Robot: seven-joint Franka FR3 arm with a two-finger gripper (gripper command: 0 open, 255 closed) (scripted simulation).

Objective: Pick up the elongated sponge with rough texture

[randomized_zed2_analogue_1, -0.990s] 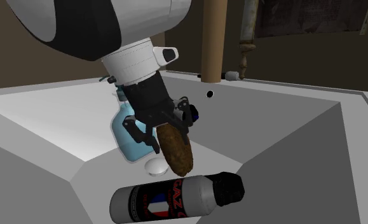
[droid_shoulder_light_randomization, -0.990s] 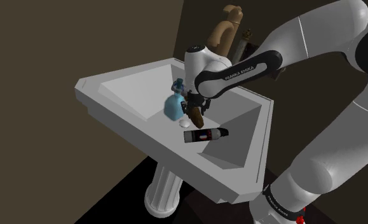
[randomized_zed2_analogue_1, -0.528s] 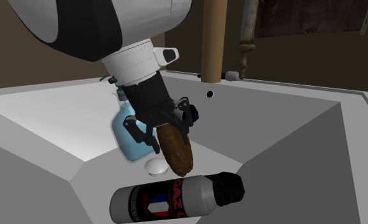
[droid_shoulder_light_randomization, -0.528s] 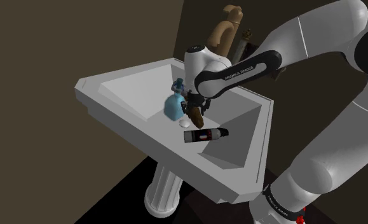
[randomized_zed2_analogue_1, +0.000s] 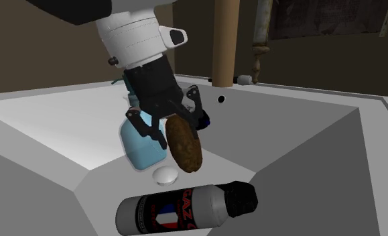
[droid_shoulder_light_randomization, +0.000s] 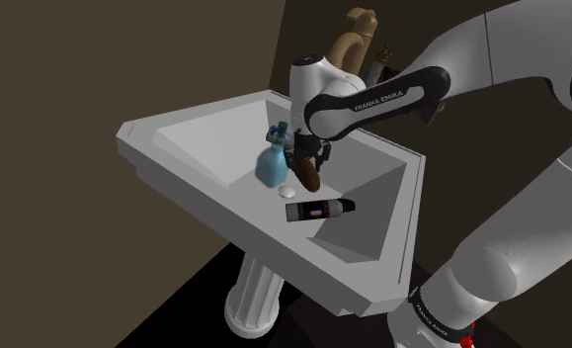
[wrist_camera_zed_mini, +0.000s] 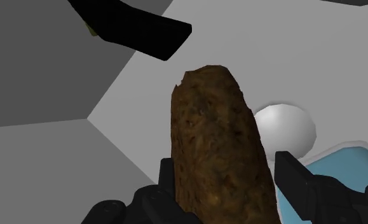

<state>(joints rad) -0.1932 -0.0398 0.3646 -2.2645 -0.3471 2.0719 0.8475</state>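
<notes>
An elongated brown sponge (randomized_zed2_analogue_1: 184, 146) with a rough mottled surface hangs tilted just above the floor of the white sink (randomized_zed2_analogue_1: 51, 127). My black gripper (randomized_zed2_analogue_1: 177, 127) is shut on its upper end. In the shoulder view the gripper (droid_shoulder_light_randomization: 306, 158) and the sponge (droid_shoulder_light_randomization: 307, 176) sit in the middle of the sink (droid_shoulder_light_randomization: 195, 129). In the wrist view the sponge (wrist_camera_zed_mini: 217, 146) stands out between the fingers of the gripper (wrist_camera_zed_mini: 227, 184), which clasp it on both sides.
A blue bottle (randomized_zed2_analogue_1: 140, 147) stands close behind the gripper. A silver spray can with a black cap (randomized_zed2_analogue_1: 179, 208) lies in the basin below the sponge. A white drain knob (randomized_zed2_analogue_1: 165, 175) sits under it. A brown faucet (randomized_zed2_analogue_1: 226, 40) rises at the back rim.
The gripper has risen with the sponge, lifting its lower end away from the spray can and the drain knob. The bottle has shifted slightly and the can has not moved.
</notes>
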